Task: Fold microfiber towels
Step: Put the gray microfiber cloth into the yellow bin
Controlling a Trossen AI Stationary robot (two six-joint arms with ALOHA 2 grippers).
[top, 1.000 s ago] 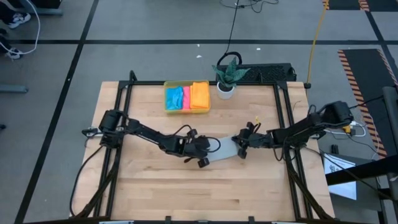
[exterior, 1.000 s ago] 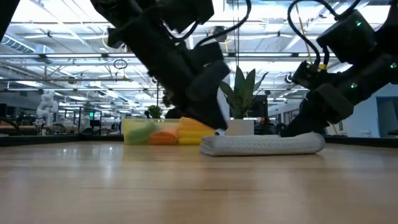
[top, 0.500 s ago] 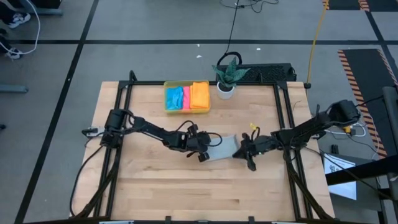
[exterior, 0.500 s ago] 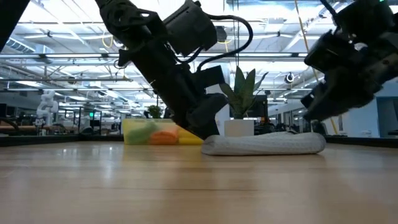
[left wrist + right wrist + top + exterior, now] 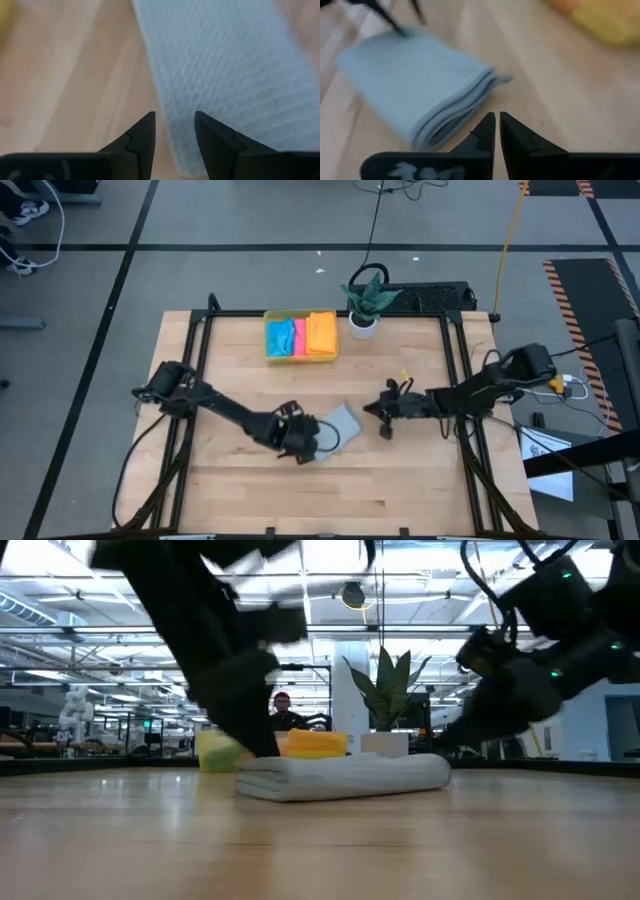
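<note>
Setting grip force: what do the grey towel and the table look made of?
Grey towel: soft woven cloth, likely microfibre; matte, waffle-like texture, layered folded edges. Table: pale wood, probably butcher-block; visible grain and plank seams, smooth, slightly glossy finish.

The folded towel (image 5: 338, 423) is light grey with a fine waffle weave. The tray (image 5: 270, 354) is translucent yellow, holding blue, pink and orange cloths (image 5: 300, 335). The bench (image 5: 400, 480) is pale wood.

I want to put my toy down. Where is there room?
Bare wood lies along the table's near edge, below the grey towel, and right of the plant. The middle is crowded: both grippers flank the towel.
</note>
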